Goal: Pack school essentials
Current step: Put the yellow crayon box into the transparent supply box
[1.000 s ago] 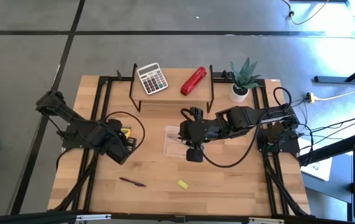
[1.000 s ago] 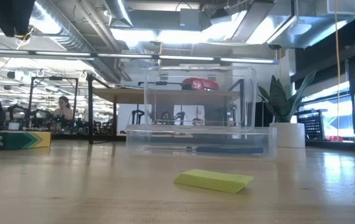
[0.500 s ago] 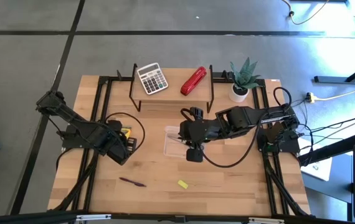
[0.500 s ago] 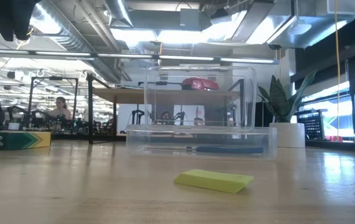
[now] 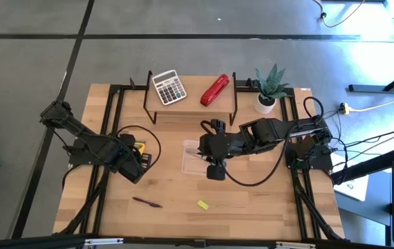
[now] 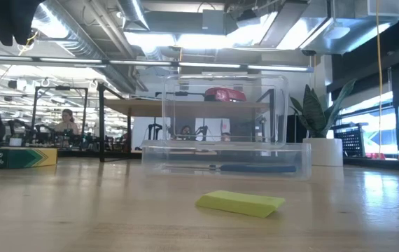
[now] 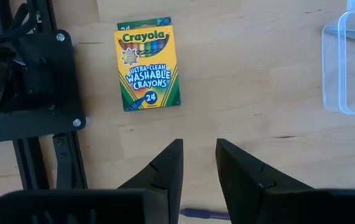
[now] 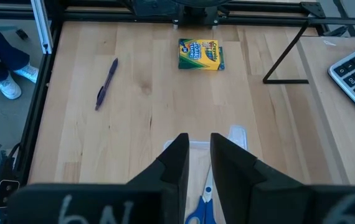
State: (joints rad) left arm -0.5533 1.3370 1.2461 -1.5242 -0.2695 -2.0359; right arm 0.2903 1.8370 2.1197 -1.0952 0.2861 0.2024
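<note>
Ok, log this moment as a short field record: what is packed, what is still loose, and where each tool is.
container: clear plastic box, mid-table
packed: blue-handled scissors in the box
loose: Crayola crayon box on the wood near the left arm's base; purple pen and yellow block toward the table's front edge
shelf: grey calculator, red stapler
left tool: open, holding nothing, above bare table short of the crayon box
right tool: open, holding nothing, over the clear plastic box
beside the shelf: potted plant
</note>
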